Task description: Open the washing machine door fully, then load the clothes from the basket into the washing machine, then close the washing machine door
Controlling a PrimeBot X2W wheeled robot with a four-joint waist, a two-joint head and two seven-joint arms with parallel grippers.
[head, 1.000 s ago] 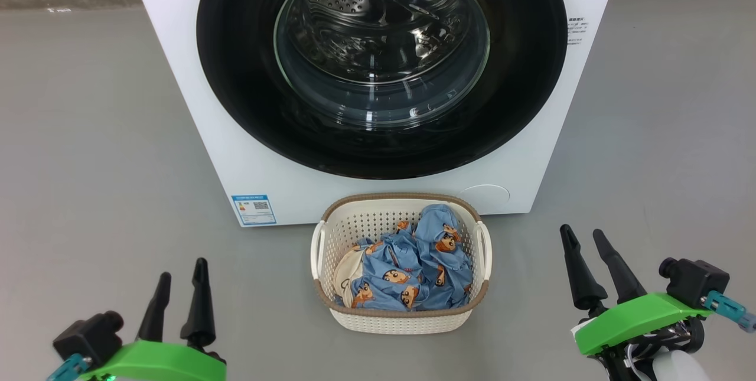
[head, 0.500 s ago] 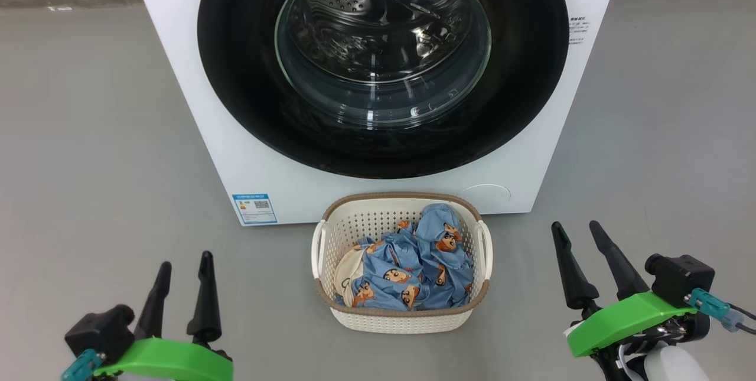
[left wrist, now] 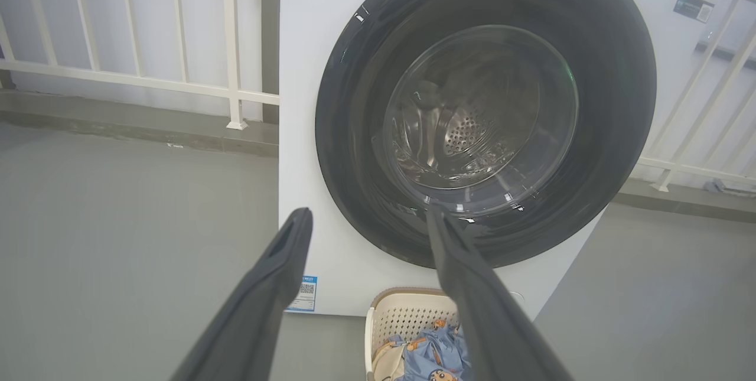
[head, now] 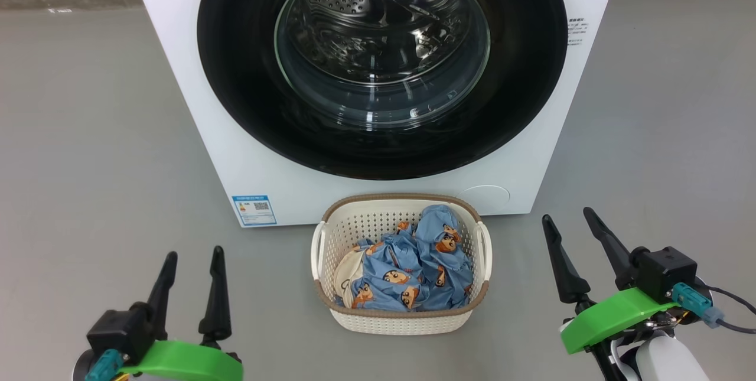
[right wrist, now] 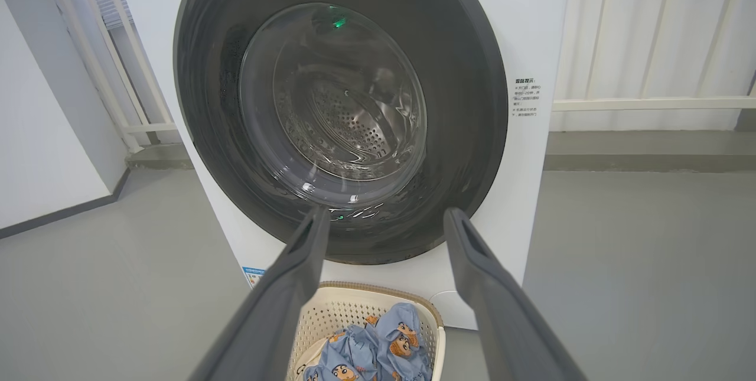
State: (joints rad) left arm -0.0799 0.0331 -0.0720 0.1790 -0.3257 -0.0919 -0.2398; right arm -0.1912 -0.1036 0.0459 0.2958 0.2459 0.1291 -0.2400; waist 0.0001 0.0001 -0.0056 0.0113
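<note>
The white washing machine [head: 189,97] stands straight ahead. Its round washing machine door [head: 236,85], with a black rim and a glass bowl, lies flat against the front, closed. On the floor just before it sits the cream basket [head: 401,319], holding light blue clothes [head: 413,269] and a cream cloth. Low at the left, my left gripper [head: 194,254] stands open and empty, apart from the basket. At the lower right my right gripper [head: 567,218] is open and empty too. Each wrist view looks between spread fingers [left wrist: 277,286] [right wrist: 295,274] at the door [left wrist: 614,103] [right wrist: 466,103].
Grey floor [head: 88,133] spreads on both sides of the machine. A white railing [left wrist: 177,82] runs behind it to the left, more railing [right wrist: 649,103] to the right. A white wall [right wrist: 47,133] stands off to the side.
Both grippers have crept forward and inward toward the machine. They stayed open. Door, basket and clothes have not moved.
</note>
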